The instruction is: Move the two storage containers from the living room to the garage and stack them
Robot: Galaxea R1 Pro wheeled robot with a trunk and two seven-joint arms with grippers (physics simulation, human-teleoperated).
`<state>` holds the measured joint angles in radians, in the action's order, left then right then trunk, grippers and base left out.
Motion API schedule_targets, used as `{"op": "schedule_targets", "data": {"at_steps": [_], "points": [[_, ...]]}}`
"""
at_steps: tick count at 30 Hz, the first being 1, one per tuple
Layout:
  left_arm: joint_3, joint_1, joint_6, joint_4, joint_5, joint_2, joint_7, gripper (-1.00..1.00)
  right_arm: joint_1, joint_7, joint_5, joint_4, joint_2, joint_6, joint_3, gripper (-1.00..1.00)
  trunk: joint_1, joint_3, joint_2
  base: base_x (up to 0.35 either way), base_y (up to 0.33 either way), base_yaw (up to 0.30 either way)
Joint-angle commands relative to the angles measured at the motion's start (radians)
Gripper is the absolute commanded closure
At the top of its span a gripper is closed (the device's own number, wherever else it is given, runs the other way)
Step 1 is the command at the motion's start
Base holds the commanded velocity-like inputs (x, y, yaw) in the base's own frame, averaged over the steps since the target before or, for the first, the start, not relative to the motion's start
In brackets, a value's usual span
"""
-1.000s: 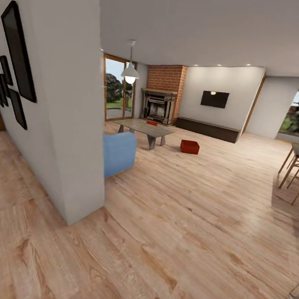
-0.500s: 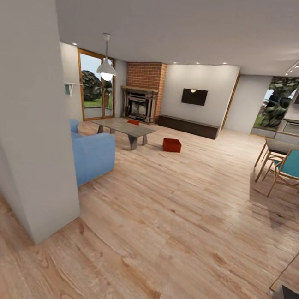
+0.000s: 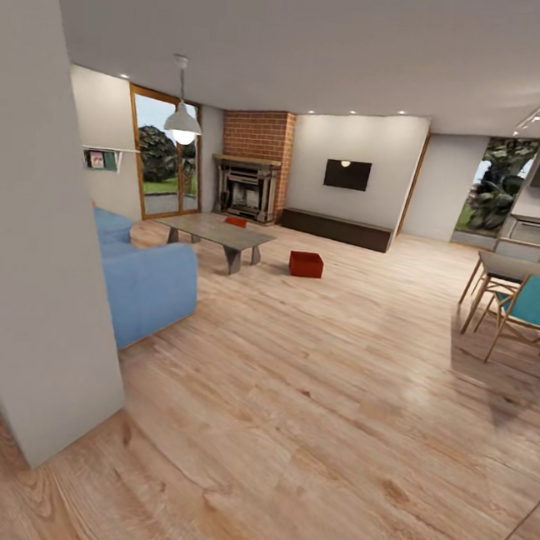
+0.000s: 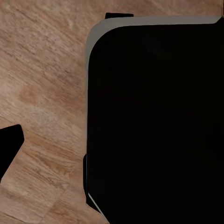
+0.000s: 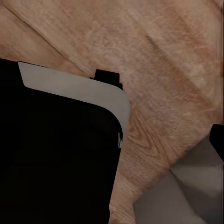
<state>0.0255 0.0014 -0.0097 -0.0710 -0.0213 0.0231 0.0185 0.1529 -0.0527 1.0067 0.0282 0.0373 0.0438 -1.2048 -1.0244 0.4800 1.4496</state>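
I steer past the white wall corner, the likeliest thing for my base to clip, then the blue sofa beyond it. Beyond the sofa, one red bin sits on the wood floor beside the low table; the other bin rests behind that table. I cannot tell whether either claw is open or closed.

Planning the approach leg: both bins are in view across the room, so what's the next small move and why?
Probably keep driving forward, angled slightly right, toward the nearer storage container on the wood floor. It sits far off, right of the grey table, well beyond arm range. The path looks open between the blue sofa and the dining chairs. The second container sits by the table's far side, toward the fireplace.
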Motion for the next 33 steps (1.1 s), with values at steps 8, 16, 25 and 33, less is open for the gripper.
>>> {"op": "schedule_targets", "data": {"at_steps": [8,16,25,33], "points": [[0.002,0.0,-0.001,-0.001,-0.002,0.0,0.001,-1.0,0.001,-0.006,0.01,0.002,-0.001,0.004,-0.009,-1.0,-0.001,0.001,0.0,0.32,-0.095,0.0],[0.002,0.0,-0.001,0.0,-0.003,0.0,0.001,-1.0,0.0,-0.006,0.01,0.002,-0.001,0.004,-0.009,-1.0,-0.001,0.001,0.0,0.32,-0.094,0.0],[0.002,0.0,0.0,0.0,-0.003,-0.001,0.001,-1.0,0.0,-0.006,0.01,0.002,-0.001,0.004,-0.008,-1.0,-0.001,0.001,0.0,0.32,-0.091,0.0],[0.002,0.0,0.0,0.0,-0.003,-0.001,0.001,-1.0,0.0,-0.006,0.01,0.002,-0.001,0.004,-0.009,-1.0,-0.001,0.001,0.0,0.32,-0.027,0.0]]}}
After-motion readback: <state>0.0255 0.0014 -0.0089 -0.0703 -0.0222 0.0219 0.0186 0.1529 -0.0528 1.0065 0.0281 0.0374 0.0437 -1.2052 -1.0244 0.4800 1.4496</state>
